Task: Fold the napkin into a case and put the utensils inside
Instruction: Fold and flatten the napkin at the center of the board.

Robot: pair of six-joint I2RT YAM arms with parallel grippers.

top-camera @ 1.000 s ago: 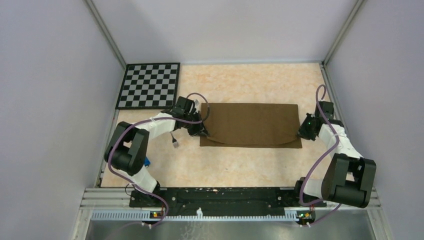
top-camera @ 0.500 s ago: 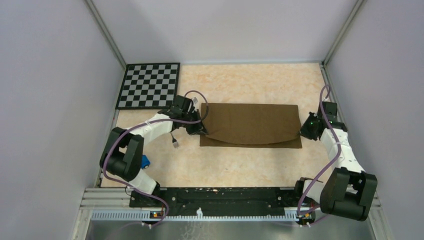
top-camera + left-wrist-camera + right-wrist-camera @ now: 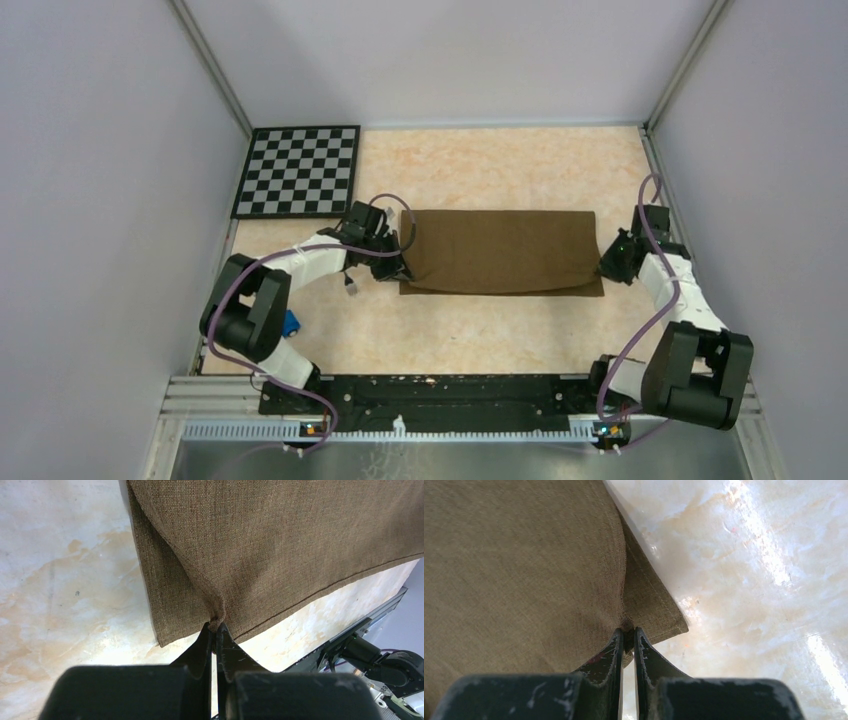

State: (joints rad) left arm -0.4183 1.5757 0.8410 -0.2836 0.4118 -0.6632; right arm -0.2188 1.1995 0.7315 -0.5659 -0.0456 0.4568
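The step in hand is an early fold of the napkin point(image 3: 500, 250). It lies in the middle of the worktop point(image 3: 480, 340) as a wide band, doubled over, with the upper layer's near edge drawn almost to the near edge of the layer beneath. A thin strip of the lower layer shows along the near side, so I judge the fold nearly laid but not released.

The left tool point(image 3: 216, 630) is closed tight on the upper layer's near left corner. Its wrist view shows the cloth puckered into a small bunch at the tips, with hardly any gap between the jaws. The right tool point(image 3: 626, 637) is closed the same way on the near right corner, a nip of hem between its tips and the lower layer's corner jutting out just beside them. Neither tool holds anything else.

The next move, as I read it, calls for bringing both corners down together so the two near edges meet squarely, then opening both tools. The soft cloth bows slightly between the two grips, so uneven lowering could leave a skewed edge. The band is far too wide to hold cutlery, so more folds must follow.

One slim grey utensil point(image 3: 351, 285) lies on the worktop just left of the napkin, near the left tool. I cannot make out the other.
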